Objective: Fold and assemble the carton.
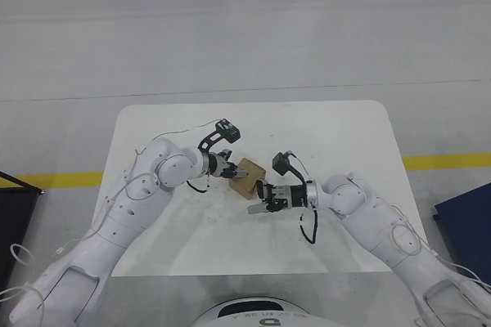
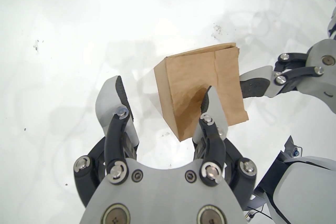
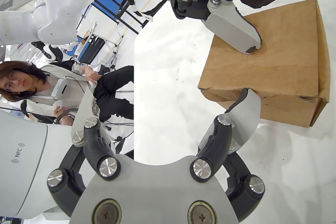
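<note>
Mid-desk [image 1: 327, 147]: left tool [image 2: 164, 86] spread open, one finger denting top face of brown carton [image 1: 248, 176]; right tool [image 1: 259, 201] open too, one finger against carton's side. Carton sits on desk between both tools.

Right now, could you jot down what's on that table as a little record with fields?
Table: white, with a few dark specks
Carton: brown, folded into a box shape, standing on the table
Left gripper: open, one finger pressing a dent into the carton's top
Right gripper: open, one finger at the carton's side
</note>
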Motion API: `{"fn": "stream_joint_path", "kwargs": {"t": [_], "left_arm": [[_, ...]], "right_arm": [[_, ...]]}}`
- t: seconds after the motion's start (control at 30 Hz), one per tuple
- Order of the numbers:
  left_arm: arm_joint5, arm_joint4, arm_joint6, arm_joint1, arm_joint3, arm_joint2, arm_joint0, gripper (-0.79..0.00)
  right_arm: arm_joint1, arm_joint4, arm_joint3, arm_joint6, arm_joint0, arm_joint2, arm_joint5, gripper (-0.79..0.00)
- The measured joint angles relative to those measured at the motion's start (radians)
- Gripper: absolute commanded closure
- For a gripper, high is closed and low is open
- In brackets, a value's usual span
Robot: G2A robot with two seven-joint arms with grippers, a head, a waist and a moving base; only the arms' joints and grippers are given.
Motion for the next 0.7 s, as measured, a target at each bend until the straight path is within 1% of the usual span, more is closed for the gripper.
{"fn": "stream_joint_path", "kwargs": {"t": [0.1, 0.23, 0.33, 0.4, 0.6, 0.7], "left_arm": [[-0.003, -0.001, 0.0, 0.0, 0.001, 0.0, -0.001, -0.523], [-0.005, -0.006, 0.001, 0.0, 0.002, 0.001, -0.002, -0.545], [-0.006, -0.009, 0.002, -0.001, 0.002, 0.0, -0.002, -0.545], [-0.007, -0.014, 0.002, -0.001, 0.001, 0.001, -0.003, -0.548], [-0.009, -0.025, 0.001, -0.002, 0.005, 0.002, -0.004, -0.557], [-0.009, -0.031, 0.003, -0.002, 0.01, 0.002, -0.003, -0.563]], "right_arm": [[-0.003, 0.008, 0.019, -0.014, 0.01, 0.0, 0.002, -0.785], [-0.002, 0.002, 0.04, -0.058, 0.008, 0.016, 0.009, -0.785], [-0.001, -0.014, 0.045, -0.099, -0.001, 0.031, 0.03, -0.785], [0.0, -0.021, 0.039, -0.106, -0.007, 0.033, 0.04, -0.785], [-0.008, -0.019, 0.02, -0.025, 0.009, -0.008, 0.046, -0.785], [-0.011, -0.001, 0.026, -0.004, 0.021, -0.02, 0.032, -0.785]]}}
